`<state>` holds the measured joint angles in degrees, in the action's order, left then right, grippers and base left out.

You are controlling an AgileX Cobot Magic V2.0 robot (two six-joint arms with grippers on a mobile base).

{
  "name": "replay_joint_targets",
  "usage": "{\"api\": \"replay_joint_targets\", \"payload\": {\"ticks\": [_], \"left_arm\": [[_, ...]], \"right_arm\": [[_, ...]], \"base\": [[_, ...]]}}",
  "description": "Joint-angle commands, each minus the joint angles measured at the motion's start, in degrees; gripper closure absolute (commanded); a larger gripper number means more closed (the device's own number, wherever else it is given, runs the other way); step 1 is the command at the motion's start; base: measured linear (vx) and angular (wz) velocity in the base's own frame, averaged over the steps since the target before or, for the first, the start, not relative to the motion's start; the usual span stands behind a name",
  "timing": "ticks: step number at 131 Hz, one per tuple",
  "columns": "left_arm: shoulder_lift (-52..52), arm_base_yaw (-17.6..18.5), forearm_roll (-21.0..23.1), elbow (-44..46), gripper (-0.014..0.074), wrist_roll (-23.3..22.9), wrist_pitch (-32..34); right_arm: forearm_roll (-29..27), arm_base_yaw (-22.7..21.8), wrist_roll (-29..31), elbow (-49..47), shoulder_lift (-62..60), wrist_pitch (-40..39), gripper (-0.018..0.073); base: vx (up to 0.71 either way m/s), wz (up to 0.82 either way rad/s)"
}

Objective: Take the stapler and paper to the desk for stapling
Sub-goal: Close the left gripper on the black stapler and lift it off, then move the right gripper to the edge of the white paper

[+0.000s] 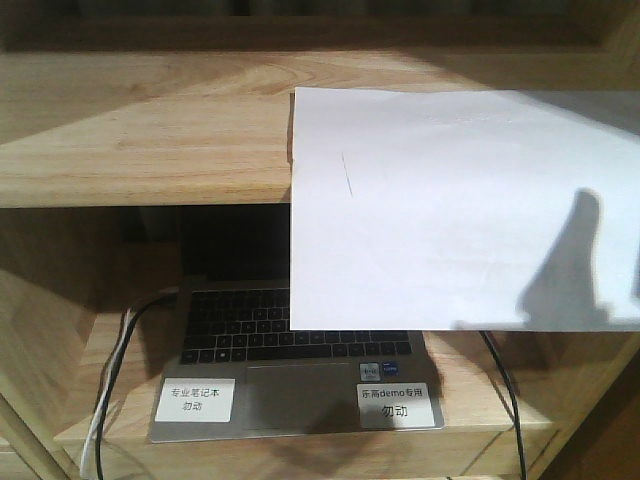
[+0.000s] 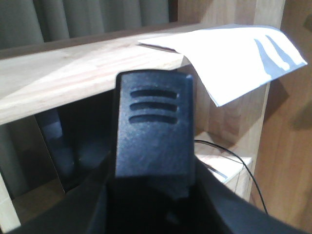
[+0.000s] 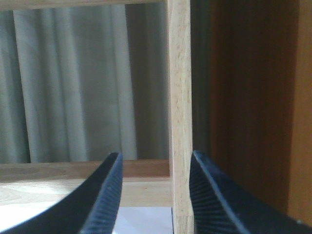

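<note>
stapler (image 2: 153, 129) in left pincer (image 2: 153, 195), paper (image 3: 141, 222) on shelf (image 3: 146, 192) below spread right pincer (image 3: 155, 156)

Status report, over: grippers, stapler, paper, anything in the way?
Left gripper shut on stapler. Right gripper open, paper just below it. Paper on shelf top, overhanging laptop. Shelf upright dead ahead of right gripper.

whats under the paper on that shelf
The paper rests on the upper shelf board, and its front part overhangs the edge. Below the overhang sits an open laptop. The sheet covers the right part of its screen and keyboard, so those cannot be seen.
</note>
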<state>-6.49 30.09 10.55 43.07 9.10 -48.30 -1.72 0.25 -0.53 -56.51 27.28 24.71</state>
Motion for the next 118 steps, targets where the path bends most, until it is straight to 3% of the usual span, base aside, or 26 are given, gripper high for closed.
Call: {"api": "replay_joint_targets", "payload": {"ticks": [1,118], "left_arm": [[-1.1,0.07,0.59,1.28,0.0603,0.0,6.17],[-1.1,0.07,0.59,1.28,0.0603,0.0,6.17]], "right_arm": [[0.06,-0.25,0.06,-1.63,0.94,-4.58,0.0253],[0.06,-0.25,0.06,-1.63,0.94,-4.58,0.0251]], "base": [[0.0,0.0],[0.0,0.0]]}}
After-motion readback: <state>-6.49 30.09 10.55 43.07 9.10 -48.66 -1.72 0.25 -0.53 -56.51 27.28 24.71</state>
